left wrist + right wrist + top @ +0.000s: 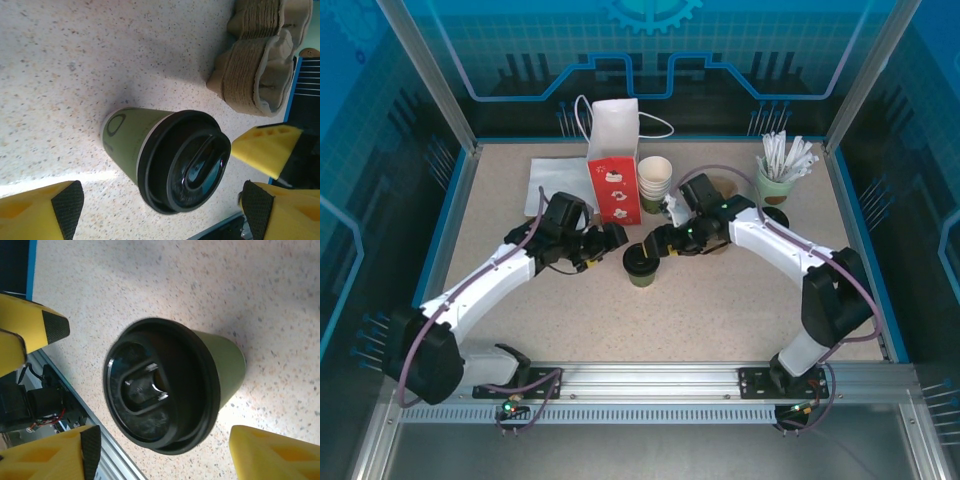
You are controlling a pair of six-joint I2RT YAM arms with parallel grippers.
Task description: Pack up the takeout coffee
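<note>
The takeout coffee [641, 265] is a green paper cup with a black lid, standing upright mid-table. In the left wrist view the cup [150, 150] stands between my left gripper's [162, 210] open yellow fingers [40, 212], with gaps on both sides. In the right wrist view the cup [165, 400] also stands between my right gripper's [165, 452] open fingers [272, 455], untouched. From above, my left gripper [612, 238] is at the cup's upper left and my right gripper [656, 244] at its upper right. A red-and-white paper bag [613, 165] stands open behind them.
A stack of paper cups [655, 183] stands right of the bag. A pale-green pot of white wrapped sticks [780, 172] is at the back right. Cardboard cup carriers [260, 55] lie under the right arm. A white napkin [542, 185] lies left of the bag.
</note>
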